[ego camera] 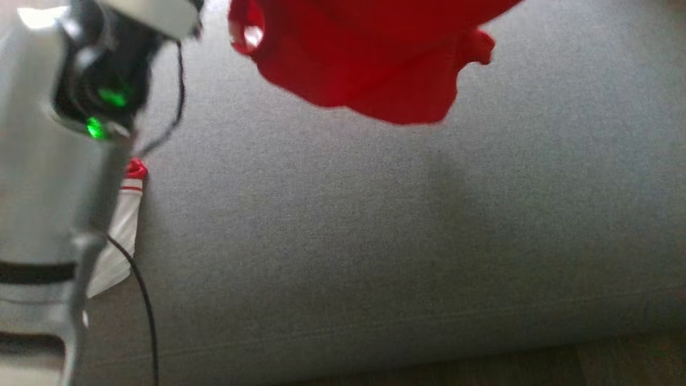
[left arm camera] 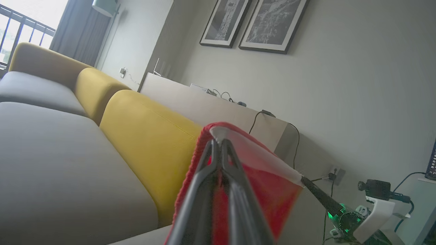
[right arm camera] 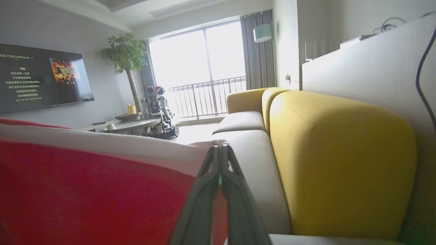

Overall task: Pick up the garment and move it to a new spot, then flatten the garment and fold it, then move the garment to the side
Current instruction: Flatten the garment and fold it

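Left gripper: my left gripper [left arm camera: 218, 142] is pinched narrow on the garment [left arm camera: 269, 190], with the fingertips meeting at the corner where its white band begins.
Right gripper: my right gripper [right arm camera: 220, 147] is pressed together in the same way on the white band, at the band's other end. In the left wrist view its dark finger meets the band at 4 o'clock.
Garment: red with a white edge band, held taut between my two grippers. In the head view it hangs at 12 o'clock, lifted off the sofa seat [ego camera: 375, 241], with its lower hem loose and rippled.
Sofa seat: grey fabric lying under the garment, with its front edge at 6 o'clock in the head view.
Yellow backrest [left arm camera: 146, 143]: behind the seat, at 9 o'clock from my left fingertips in that wrist view.
Left forearm [ego camera: 43, 187]: pale and blurred, at 9 o'clock in the head view, with green lights at the wrist.
White cloth [ego camera: 122, 230]: has a red stripe and a red tip, and lies on the seat at 8 o'clock, partly behind my forearm.
Cable [ego camera: 146, 305]: black, running down at 7 o'clock.
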